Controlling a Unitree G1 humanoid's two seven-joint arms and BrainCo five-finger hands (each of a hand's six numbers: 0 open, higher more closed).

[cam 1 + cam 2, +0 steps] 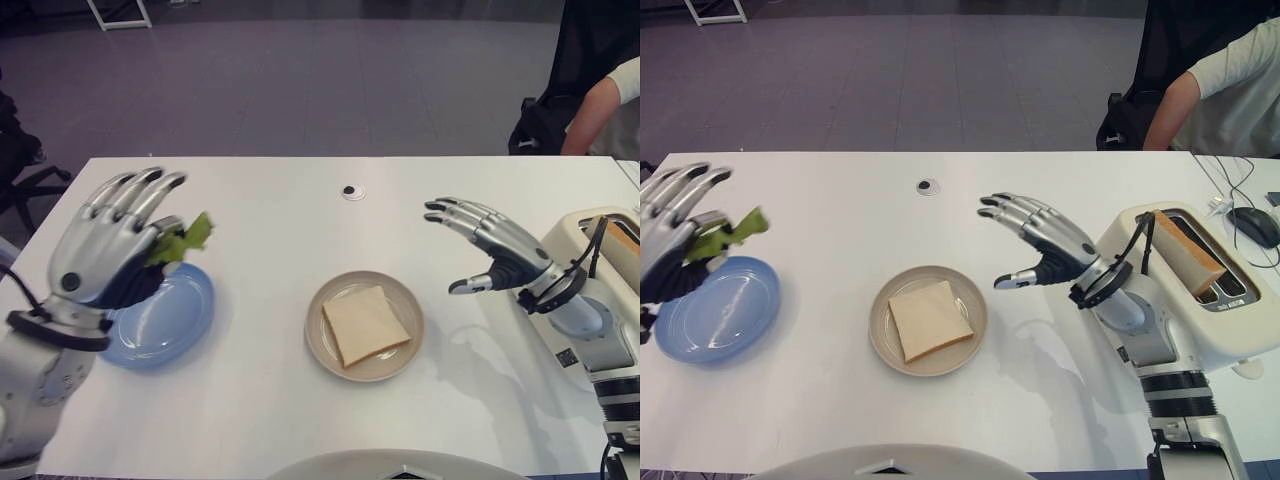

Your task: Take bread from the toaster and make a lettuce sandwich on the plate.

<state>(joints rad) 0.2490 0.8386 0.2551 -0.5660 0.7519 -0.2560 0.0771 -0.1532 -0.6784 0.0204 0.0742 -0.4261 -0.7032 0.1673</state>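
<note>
Left eye view: left hand [100,250] is raised over the far rim of the blue plate [175,325], holding a piece of lettuce [183,239] whose leaf sticks out to the right, clear of the plate surface. The blue plate sits near the table's [270,420] left edge. The beige plate [403,300] lies mid-table, toward the near edge, with one bread slice [365,325] flat on it. Bare tabletop separates the two plates. The right hand [490,250] hovers to the right of the beige plate, apart from it, fingers spread and holding nothing. The toaster [572,228] sits just behind its wrist. A small white disc with a black spot [349,190] lies near the far edge, with open surface all round it. Right eye view: the toaster stands at the table's right edge, and a second slice [1185,252] rises tilted from its slot. The right forearm crosses in front of the toaster's left side, the palm facing the beige plate. A computer mouse [1252,226] and cables lie beyond the toaster by the far right corner. Open tabletop runs from the beige plate to the far edge, and a narrower strip lies along the near edge.
</note>
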